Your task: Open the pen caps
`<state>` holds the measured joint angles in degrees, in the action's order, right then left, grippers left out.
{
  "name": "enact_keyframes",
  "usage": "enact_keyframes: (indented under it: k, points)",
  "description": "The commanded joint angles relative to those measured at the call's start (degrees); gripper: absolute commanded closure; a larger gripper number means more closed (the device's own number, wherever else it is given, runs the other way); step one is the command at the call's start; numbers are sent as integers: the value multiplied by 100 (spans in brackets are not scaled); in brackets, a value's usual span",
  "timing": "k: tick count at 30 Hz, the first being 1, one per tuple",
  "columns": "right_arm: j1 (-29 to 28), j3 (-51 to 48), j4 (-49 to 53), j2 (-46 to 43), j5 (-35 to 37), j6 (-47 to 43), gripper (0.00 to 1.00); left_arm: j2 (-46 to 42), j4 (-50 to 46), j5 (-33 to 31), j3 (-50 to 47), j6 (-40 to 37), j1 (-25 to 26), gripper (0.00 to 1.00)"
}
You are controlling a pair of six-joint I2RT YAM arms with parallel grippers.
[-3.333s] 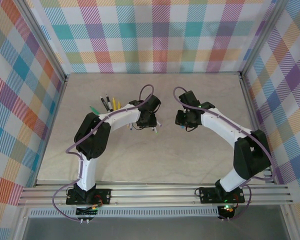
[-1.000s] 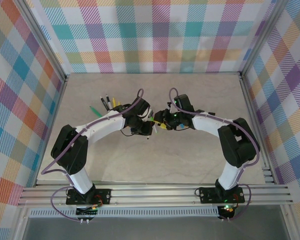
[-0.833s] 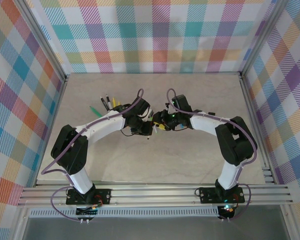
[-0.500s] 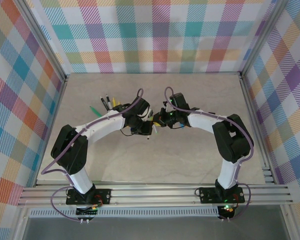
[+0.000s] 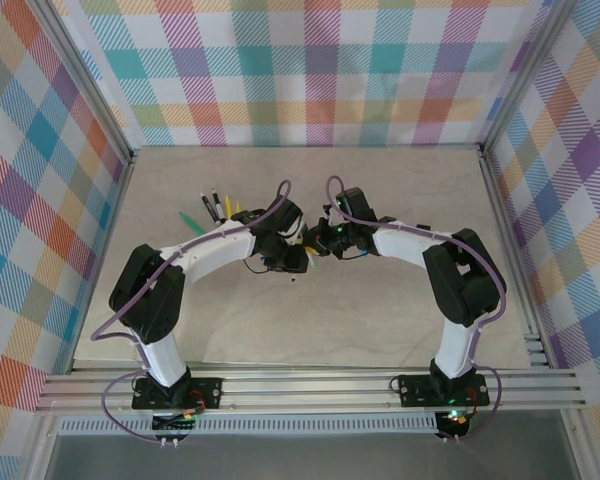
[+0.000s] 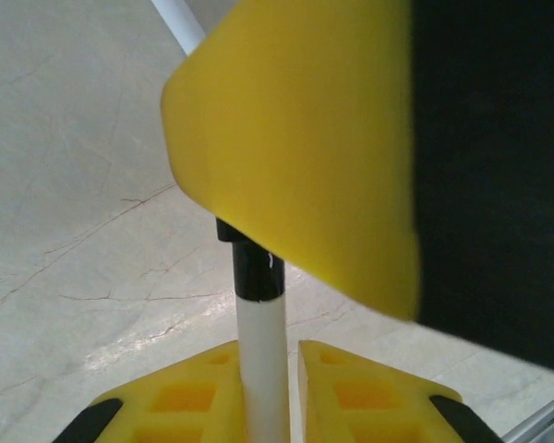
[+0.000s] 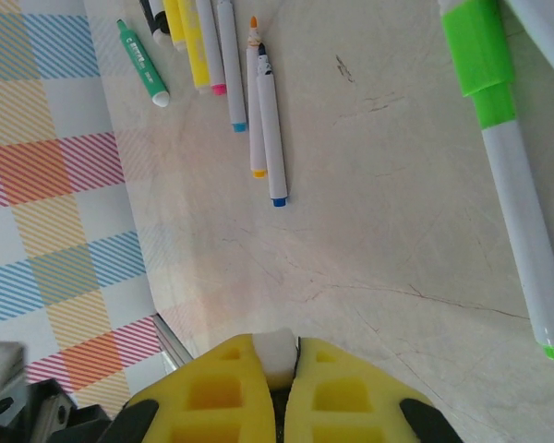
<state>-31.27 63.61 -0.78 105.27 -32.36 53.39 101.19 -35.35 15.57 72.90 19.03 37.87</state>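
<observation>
My two grippers meet at mid-table, the left gripper [image 5: 296, 252] facing the right gripper [image 5: 321, 240]. A white-barrelled pen [image 6: 261, 369] with a black section [image 6: 256, 270] stands between the left gripper's [image 6: 270, 349] fingers. It touches the left finger, and a thin gap shows at the right one, so the jaws are slightly open. The pen's upper part is hidden behind the right gripper's yellow finger [image 6: 295, 148]. The right gripper [image 7: 275, 349] is shut on a white pen end [image 7: 277, 355]. I cannot tell whether the black section is a pen cap.
A white pen with a green cap [image 7: 478, 65] lies close at the right of the right wrist view. More pens [image 7: 263, 120] lie in a row further off, among them a green one [image 7: 140, 63] and a yellow one [image 7: 189, 46]. This group [image 5: 215, 208] lies left of the grippers.
The right gripper has moved left up to the left gripper and shut on the pen's end. The left jaws have closed a little.
</observation>
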Motion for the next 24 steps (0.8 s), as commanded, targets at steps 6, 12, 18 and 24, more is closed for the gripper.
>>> enact_keyframes:
  k: [6, 12, 18, 24]
  points:
    - [-55, -48, -178, -230, -95, 105, 100, -108, 168, 129, -74, 17, 63, 100]
    - [-173, 70, -10, -174, -139, -51, 77, -221, 260, 130, -146, -13, 63, 100]
    - [-252, 112, -1, -123, -168, -87, 76, -183, 204, 132, -50, -19, 63, 100]
    - [-234, 120, 133, -121, 94, -126, 100, -218, 134, 171, -39, -31, 63, 100]
